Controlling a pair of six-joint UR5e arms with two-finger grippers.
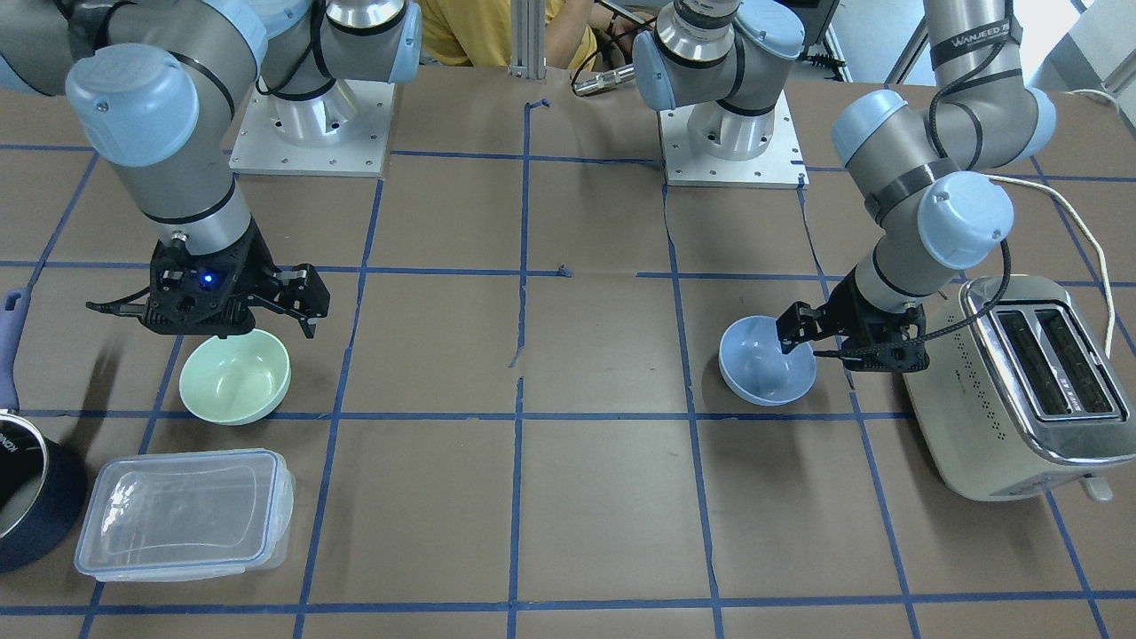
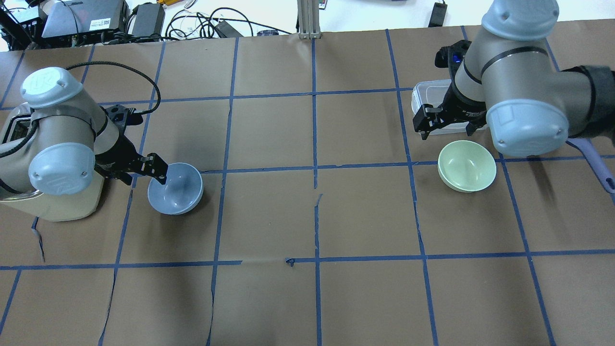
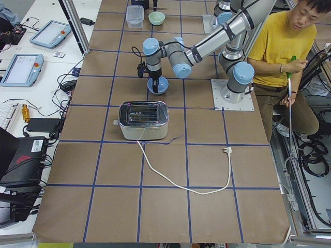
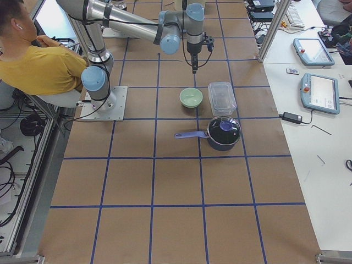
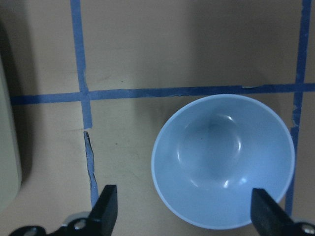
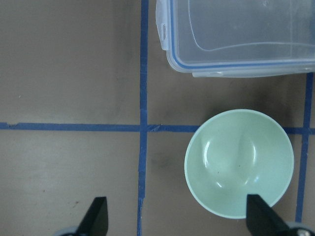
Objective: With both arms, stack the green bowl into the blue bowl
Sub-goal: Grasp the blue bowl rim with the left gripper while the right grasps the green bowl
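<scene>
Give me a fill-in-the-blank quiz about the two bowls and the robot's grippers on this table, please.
1. The left gripper is above the blue bowl with its jaws ____.
2. The right gripper is above the green bowl, which holds ____.
3. The clear container lies nearest the ____ bowl.
4. The toaster stands beside the ____ bowl.
Missing words: open; nothing; green; blue.
</scene>
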